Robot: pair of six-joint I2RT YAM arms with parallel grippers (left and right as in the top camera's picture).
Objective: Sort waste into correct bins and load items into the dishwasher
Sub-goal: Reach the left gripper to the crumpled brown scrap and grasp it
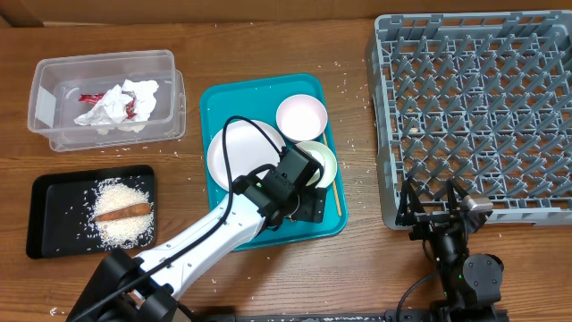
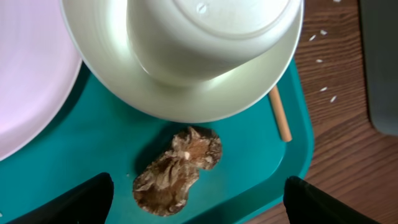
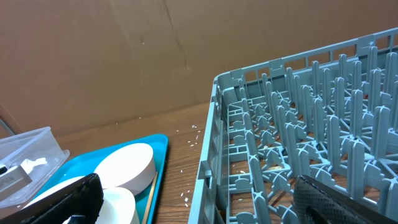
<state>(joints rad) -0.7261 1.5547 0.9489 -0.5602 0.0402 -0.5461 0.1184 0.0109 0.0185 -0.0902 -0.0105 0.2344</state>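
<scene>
A brown food lump lies on the teal tray, just below a white bowl. My left gripper is open and hovers right over the lump, one finger on each side, not touching it. A thin wooden stick lies along the tray's right rim. In the overhead view the left gripper covers the lump, next to the large plate and two bowls. My right gripper is open and empty at the grey dish rack's front edge.
The clear tub at the back left holds the crumpled napkin and red wrapper. The black tray at the front left holds rice and the sausage-like stick. Rice grains are scattered on the wood near the rack.
</scene>
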